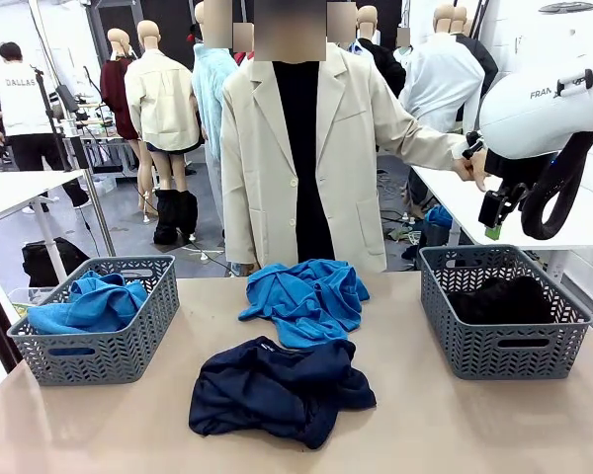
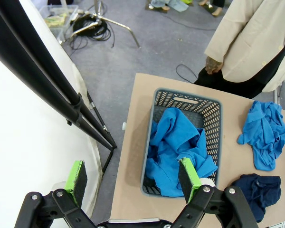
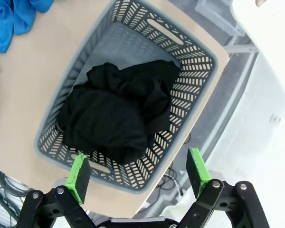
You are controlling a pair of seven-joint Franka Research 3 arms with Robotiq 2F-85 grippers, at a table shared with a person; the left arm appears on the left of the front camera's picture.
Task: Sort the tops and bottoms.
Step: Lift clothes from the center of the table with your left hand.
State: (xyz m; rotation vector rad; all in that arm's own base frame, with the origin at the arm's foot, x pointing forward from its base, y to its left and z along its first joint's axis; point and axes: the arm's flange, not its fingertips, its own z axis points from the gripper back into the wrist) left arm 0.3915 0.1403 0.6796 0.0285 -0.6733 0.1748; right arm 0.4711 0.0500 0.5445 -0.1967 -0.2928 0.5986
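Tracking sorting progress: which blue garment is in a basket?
The left blue garment, inside the left basket; the middle blue garment lies loose on the table.

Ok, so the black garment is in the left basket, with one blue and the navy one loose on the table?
No: the black garment is in the right basket, as the front view shows. The blue garment and navy garment do lie loose.

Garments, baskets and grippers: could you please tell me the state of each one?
Left basket, holding a crumpled blue garment.
Right basket, holding the bunched black garment.
Loose blue garment, crumpled on the table, unsorted.
Dark navy garment, crumpled on the table, unsorted.
Left gripper, open, empty.
Right gripper, open, empty.
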